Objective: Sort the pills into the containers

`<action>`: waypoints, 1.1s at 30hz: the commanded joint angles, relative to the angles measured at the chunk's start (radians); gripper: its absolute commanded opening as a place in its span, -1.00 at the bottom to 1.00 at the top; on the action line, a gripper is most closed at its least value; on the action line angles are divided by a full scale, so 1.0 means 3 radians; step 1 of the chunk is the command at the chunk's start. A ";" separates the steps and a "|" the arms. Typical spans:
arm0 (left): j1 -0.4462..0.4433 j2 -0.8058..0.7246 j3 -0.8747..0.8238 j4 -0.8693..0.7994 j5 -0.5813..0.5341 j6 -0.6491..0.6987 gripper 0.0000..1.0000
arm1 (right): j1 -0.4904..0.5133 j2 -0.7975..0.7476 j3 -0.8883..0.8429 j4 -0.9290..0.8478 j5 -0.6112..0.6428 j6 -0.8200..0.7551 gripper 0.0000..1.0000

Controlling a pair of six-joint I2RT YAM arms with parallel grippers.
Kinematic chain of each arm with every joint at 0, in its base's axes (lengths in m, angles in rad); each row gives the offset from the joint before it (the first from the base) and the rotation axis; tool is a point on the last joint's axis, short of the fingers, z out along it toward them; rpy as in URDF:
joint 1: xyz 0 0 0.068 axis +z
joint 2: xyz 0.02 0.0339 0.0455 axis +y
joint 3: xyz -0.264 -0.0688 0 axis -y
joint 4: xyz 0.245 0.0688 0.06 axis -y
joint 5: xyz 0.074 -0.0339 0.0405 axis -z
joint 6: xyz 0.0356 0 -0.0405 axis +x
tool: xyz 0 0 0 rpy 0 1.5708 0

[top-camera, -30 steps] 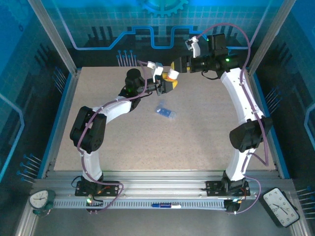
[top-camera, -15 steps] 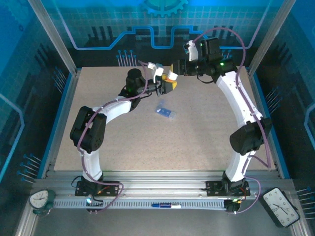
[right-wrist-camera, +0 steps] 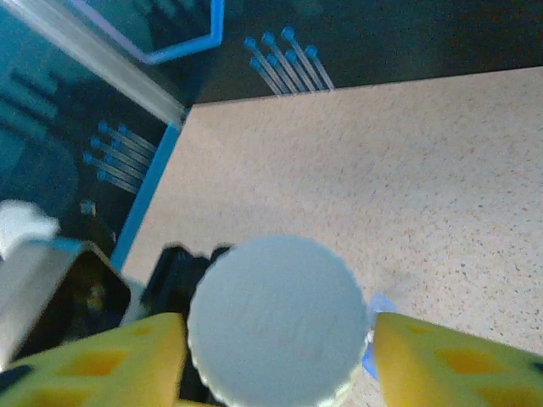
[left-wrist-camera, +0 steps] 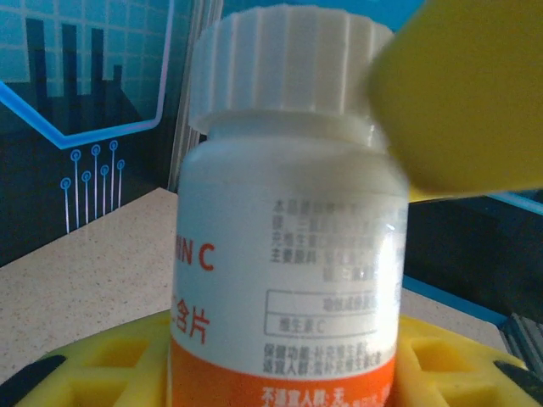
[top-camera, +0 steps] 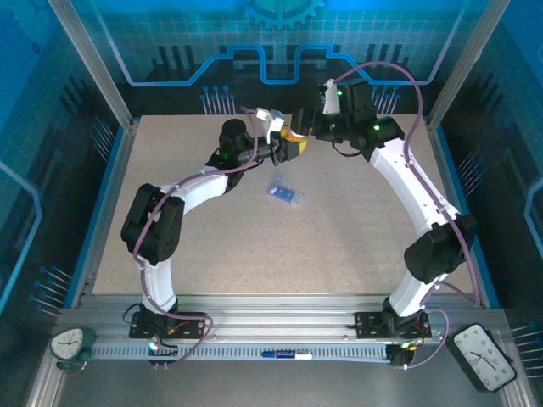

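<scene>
An orange pill bottle [top-camera: 293, 146] with a white label and ribbed white cap [left-wrist-camera: 280, 68] is held upright above the table's far middle, my left gripper [top-camera: 287, 149] shut on its lower body [left-wrist-camera: 288, 254]. In the left wrist view its yellow fingers [left-wrist-camera: 85, 373] press both sides. My right gripper [top-camera: 304, 129] is open over the cap [right-wrist-camera: 276, 322], its yellow fingers [right-wrist-camera: 450, 356] flanking the cap closely, a thin gap showing on the right. The translucent blue pill box [top-camera: 284, 193] lies flat on the table below and nearer. No pills are visible.
The speckled beige table [top-camera: 356, 237] is fenced by blue side rails and glass walls [top-camera: 110, 93]. Both arms arch inward from their bases at the near edge. Room lies all around the pill box.
The right gripper has tilted over the bottle's cap, its elbow shifting right. The left gripper and bottle have barely moved.
</scene>
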 commanded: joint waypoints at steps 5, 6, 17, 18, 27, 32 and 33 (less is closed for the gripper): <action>-0.0020 -0.0129 0.0044 0.0192 0.0012 0.0006 -1.00 | -0.0339 -0.0167 0.0046 0.0271 -0.0684 -0.0331 0.58; -0.0018 -0.0129 0.0037 0.0197 0.0024 -0.0003 -1.00 | -0.0377 -0.0189 -0.0008 0.0365 -0.0754 -0.0334 0.58; -0.0019 -0.0104 0.0071 0.0157 0.0235 -0.0160 -1.00 | -0.0489 0.0344 0.0666 -0.0140 -0.1182 -0.0669 0.52; -0.0018 -0.0096 0.0076 0.0164 0.0239 -0.0166 -1.00 | -0.0466 0.0403 0.0776 -0.0262 -0.1171 -0.0747 0.52; -0.0021 -0.0104 0.0094 0.0166 0.0245 -0.0174 -1.00 | -0.0371 0.0487 0.0882 -0.0488 -0.1145 -0.0941 0.52; -0.0022 -0.0119 0.0098 0.0168 0.0245 -0.0180 -1.00 | -0.0363 0.0493 0.0837 -0.0538 -0.1134 -0.0971 0.49; -0.0021 -0.0119 0.0094 0.0169 0.0245 -0.0178 -1.00 | -0.0355 0.0497 0.0829 -0.0555 -0.1139 -0.0981 0.47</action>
